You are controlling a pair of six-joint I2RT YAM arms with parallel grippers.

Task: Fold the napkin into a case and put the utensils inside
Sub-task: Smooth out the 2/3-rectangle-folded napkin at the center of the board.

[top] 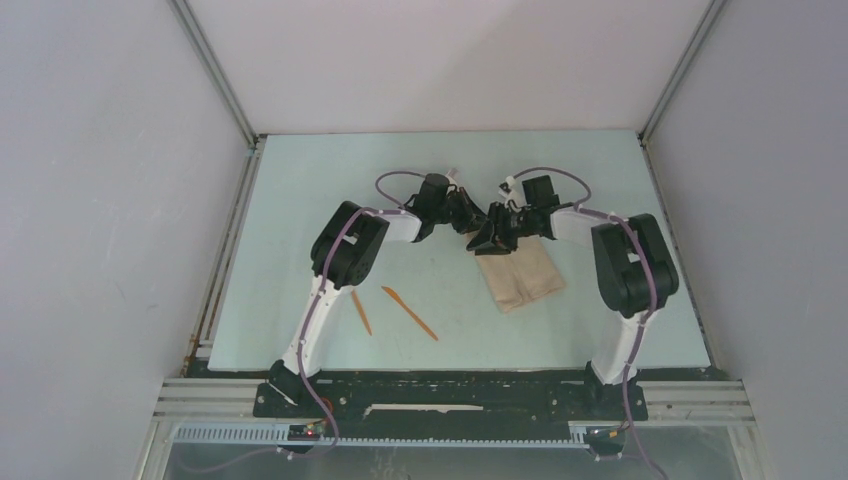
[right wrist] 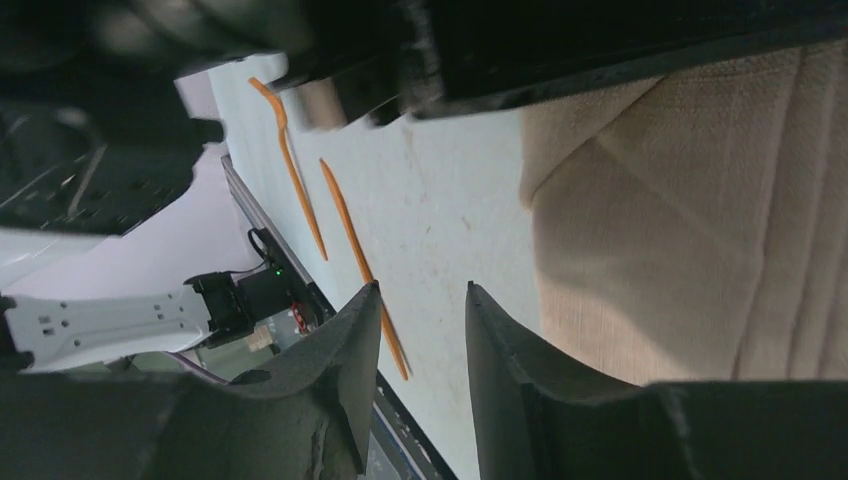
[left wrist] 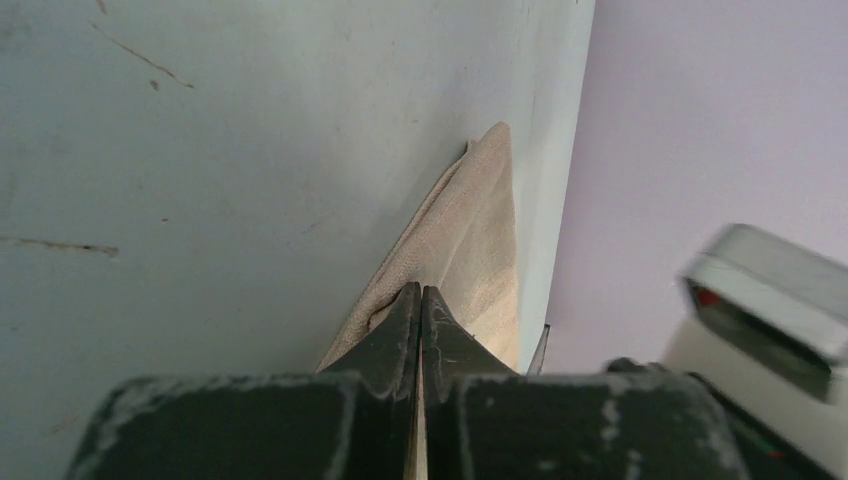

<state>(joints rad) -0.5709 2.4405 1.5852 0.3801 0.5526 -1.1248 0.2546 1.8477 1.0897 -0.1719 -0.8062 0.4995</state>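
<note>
Two black grippers meet in the upper middle of the top view. The left gripper (top: 476,222) and the right gripper (top: 492,240) sit close together at the far edge of a folded, soft beige cloth napkin (top: 520,280). The napkin lies on the pale green table (top: 300,200), just right of the middle. Two thin orange plastic utensils (top: 409,313) lie side by side at the lower left of the napkin, well apart from it.

From the left wrist, the left gripper (left wrist: 420,298) is squeezed shut and pinches the napkin (left wrist: 470,230) at its edge. The cloth runs up the middle of the frame to a point.

From the right wrist, the right gripper (right wrist: 422,310) is partly open with nothing between its fingers. The napkin (right wrist: 690,230) fills the right side. The utensils (right wrist: 350,240) lie on the table at the upper left.
</note>
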